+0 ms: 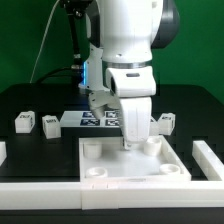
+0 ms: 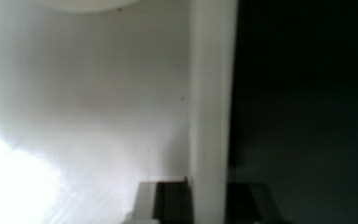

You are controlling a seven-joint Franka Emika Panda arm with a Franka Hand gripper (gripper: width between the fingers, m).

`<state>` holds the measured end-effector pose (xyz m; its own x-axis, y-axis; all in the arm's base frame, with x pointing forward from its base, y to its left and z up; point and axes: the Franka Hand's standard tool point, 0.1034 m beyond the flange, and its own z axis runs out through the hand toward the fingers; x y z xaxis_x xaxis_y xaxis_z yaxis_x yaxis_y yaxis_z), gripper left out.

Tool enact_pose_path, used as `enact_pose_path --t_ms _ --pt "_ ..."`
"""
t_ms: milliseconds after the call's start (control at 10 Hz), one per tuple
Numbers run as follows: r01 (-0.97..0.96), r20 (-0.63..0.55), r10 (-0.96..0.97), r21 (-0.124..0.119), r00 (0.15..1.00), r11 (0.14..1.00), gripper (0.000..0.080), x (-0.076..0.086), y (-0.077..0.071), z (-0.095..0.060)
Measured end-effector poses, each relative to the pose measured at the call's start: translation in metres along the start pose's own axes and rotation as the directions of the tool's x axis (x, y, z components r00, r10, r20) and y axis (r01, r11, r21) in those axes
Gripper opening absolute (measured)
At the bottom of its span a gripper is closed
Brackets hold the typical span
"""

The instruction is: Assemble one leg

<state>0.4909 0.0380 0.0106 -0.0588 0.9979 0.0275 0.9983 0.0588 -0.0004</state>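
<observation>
Three small white legs with tags lie on the black table: two at the exterior view's left (image 1: 23, 122) (image 1: 50, 125) and one at its right (image 1: 165, 122). None is held. My gripper (image 1: 135, 140) reaches down onto the far rim of the large white square panel (image 1: 135, 165). In the wrist view my gripper (image 2: 211, 203) straddles the panel's raised rim (image 2: 211, 100), and both dark fingers (image 2: 167, 203) lie against it, shut on the rim. The panel's flat face (image 2: 87, 110) and one corner hole (image 2: 87, 4) show beside the rim. No leg shows in the wrist view.
The marker board (image 1: 98, 119) lies behind the panel, partly hidden by the arm. A white fence bar (image 1: 100, 192) runs along the front, with a side bar (image 1: 207, 155) at the exterior view's right. Black table (image 2: 309, 110) lies beyond the rim.
</observation>
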Motion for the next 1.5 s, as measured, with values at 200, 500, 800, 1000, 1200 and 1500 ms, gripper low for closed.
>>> enact_pose_path --t_ms 200,500,800,1000,1200,1500 --pt "-0.028 0.005 0.028 0.013 1.0 1.0 0.0061 0.015 0.004 0.001" --pt "-0.033 0.005 0.033 0.029 0.999 0.999 0.0061 0.031 0.005 0.002" --pt "0.003 0.001 -0.003 0.039 1.0 0.999 0.0062 0.028 0.003 0.002" --pt "-0.008 0.002 0.008 0.04 1.0 0.999 0.0145 0.028 0.003 0.003" --pt "-0.008 0.002 0.008 0.04 1.0 0.999 0.0326 0.028 0.002 0.003" --pt "-0.009 0.002 0.009 0.041 1.0 0.999 0.0604 0.028 0.002 0.003"
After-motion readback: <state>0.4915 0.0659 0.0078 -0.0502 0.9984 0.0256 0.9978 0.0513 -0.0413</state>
